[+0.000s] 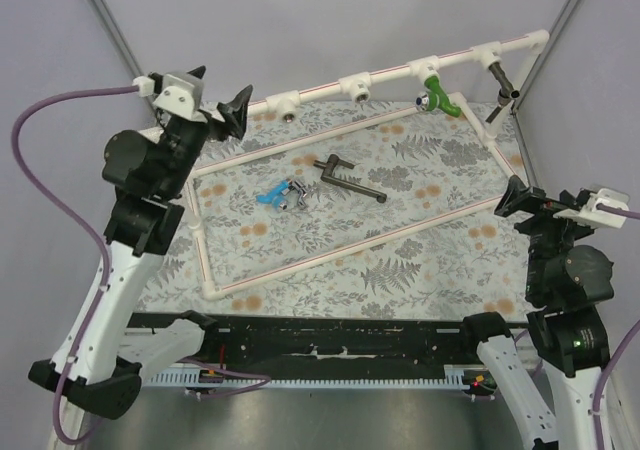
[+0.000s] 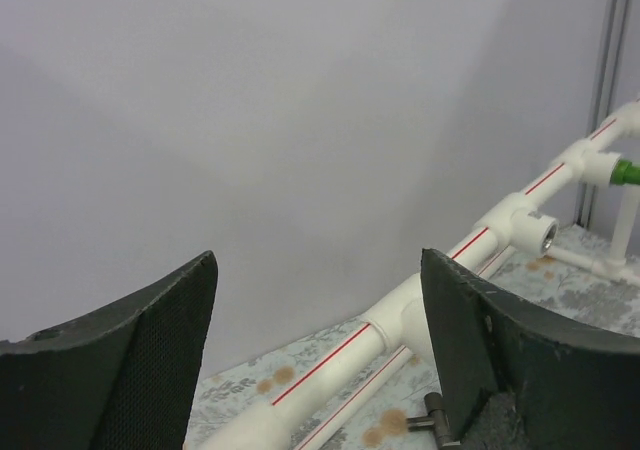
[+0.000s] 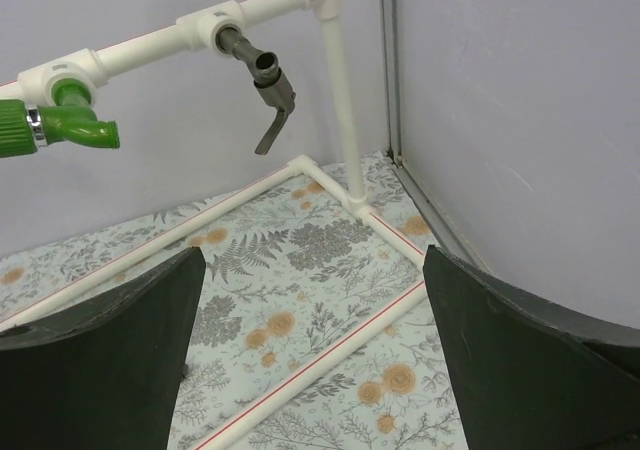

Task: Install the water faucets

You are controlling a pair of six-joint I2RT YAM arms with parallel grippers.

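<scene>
The bright green faucet (image 1: 438,99) sits in a fitting on the raised white pipe rail (image 1: 390,70); it also shows in the right wrist view (image 3: 60,122). A grey faucet with a lever (image 1: 500,79) hangs from the rail's right fitting, seen too in the right wrist view (image 3: 262,78). On the mat lie the light blue faucet (image 1: 270,195), the silver faucet (image 1: 295,194) and the long dark grey lever faucet (image 1: 348,177). My left gripper (image 1: 222,110) is open and empty at the rail's left end (image 2: 318,270). My right gripper (image 1: 530,202) is open and empty at the right (image 3: 312,270).
Two open fittings (image 1: 290,103) (image 1: 358,88) stand on the rail. A low white pipe frame (image 1: 330,245) borders the floral mat (image 1: 420,260). Grey walls close in at the back and sides. An upright pipe (image 3: 340,100) stands in the far right corner.
</scene>
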